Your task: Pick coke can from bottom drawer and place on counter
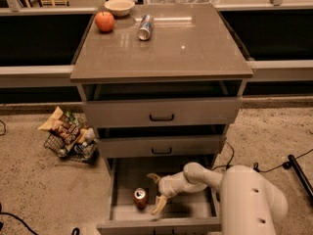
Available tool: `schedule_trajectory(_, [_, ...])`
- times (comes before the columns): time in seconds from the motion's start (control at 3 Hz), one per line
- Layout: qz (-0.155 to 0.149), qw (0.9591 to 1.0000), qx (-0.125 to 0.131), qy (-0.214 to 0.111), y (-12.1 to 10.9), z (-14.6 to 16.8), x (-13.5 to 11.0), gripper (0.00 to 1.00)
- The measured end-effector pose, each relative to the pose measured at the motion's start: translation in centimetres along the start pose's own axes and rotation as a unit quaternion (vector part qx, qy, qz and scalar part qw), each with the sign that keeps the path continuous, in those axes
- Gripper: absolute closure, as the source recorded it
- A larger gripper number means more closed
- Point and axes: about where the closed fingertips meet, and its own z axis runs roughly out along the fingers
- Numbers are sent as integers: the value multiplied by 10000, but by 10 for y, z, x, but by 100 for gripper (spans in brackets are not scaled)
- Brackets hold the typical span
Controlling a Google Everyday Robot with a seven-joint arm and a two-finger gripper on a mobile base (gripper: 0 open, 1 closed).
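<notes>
Drawer cabinet, grey-beige, three drawers, standing on speckled floor

- Counter: glossy grey-brown top, slightly overhanging the sides. On it, toward the far left corner: a red-orange apple; a pale bowl just behind it at the back edge; a silver-blue can lying on its side, to the right of the apple.
- Top drawer: black handle, pulled out a little, dark gap above it.
- Middle drawer: black handle, also out a little, less than the one above.
- Bottom drawer: pulled well out, flat front nearest me, floor of it in plain sight from above.
- Coke can: red, silver top, upright on the floor of the bottom drawer, left of centre, towards the front.
- Gripper: down inside the bottom drawer, just to the right of the coke can, pointing left at it. Its two tan fingers are spread apart, one towards the back of the drawer, one towards the front; the can sits at their tips, not clasped. Whether a fingertip touches it, I cannot tell.
- Arm: white, bulky, coming in from the lower right over the drawer's right side.
- Wire basket: on the floor to the left of the cabinet, holding snack bags.
- Black cables: on the floor to the right
</notes>
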Motion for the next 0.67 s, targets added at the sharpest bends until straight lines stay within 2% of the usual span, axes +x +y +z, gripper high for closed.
schedule_trajectory(0.67, [-82, 9992, -185, -355, -5, 42, 11, 0])
